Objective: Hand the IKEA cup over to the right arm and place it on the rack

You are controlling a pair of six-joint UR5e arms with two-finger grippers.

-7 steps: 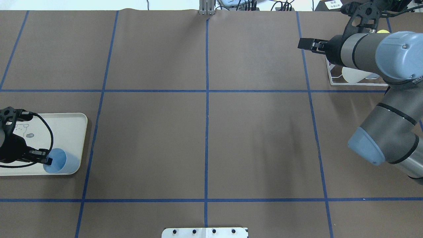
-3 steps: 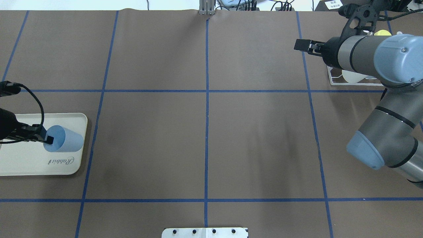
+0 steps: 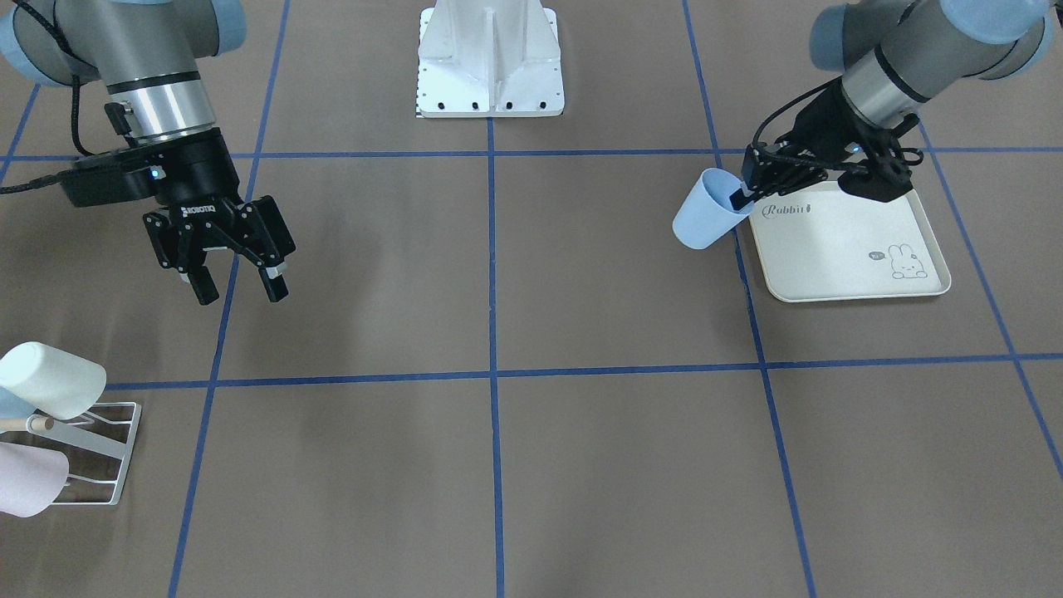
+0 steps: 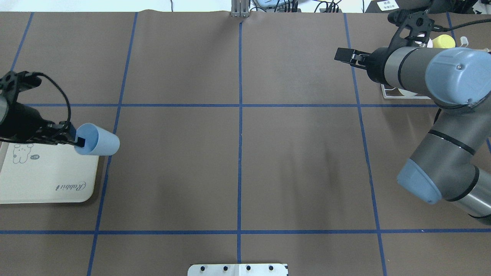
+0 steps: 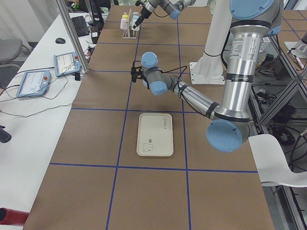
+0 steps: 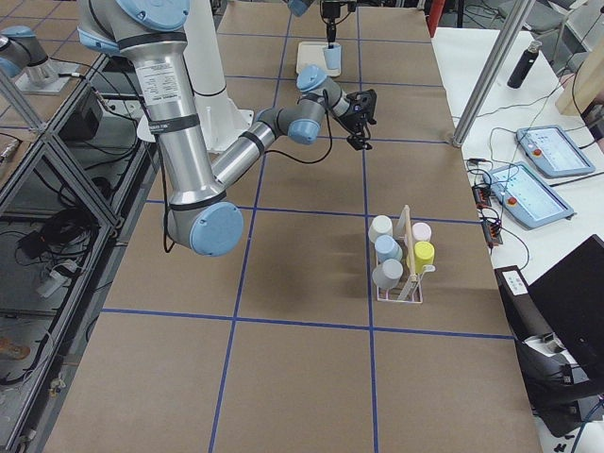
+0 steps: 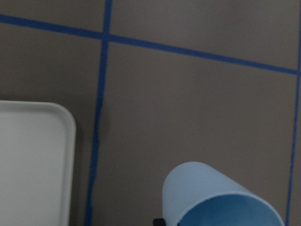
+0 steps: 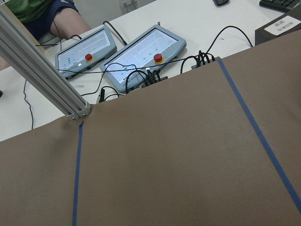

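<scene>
**Surface** (image 4: 238, 153): brown sheet, ruled into squares by blue tape (image 4: 240, 172). The white robot base (image 3: 490, 58) stands at its near edge.

**Room**: past the far edge you have a white bench with two teach pendants (image 8: 141, 56) and an aluminium post (image 8: 37, 70), cables trailing between them.

**Tray** (image 4: 46, 172): cream, rabbit print, flat on the surface on the robot's left.

**IKEA cup** (image 4: 100, 141): pale blue, held in the air just past the tray's corner. Its long axis is closer to upright, at a tilt. The mouth faces up to the left arm and the closed base points mostly down, tilted a little toward the centre.

**Left tool** (image 4: 78, 141): pinched on the cup's rim, one finger inside the mouth.

**Right tool** (image 3: 237, 282): spread wide, nothing in it, well apart from the cup.

**Rack** (image 3: 116, 404): white wire, on the robot's right, with several cups on it.
</scene>
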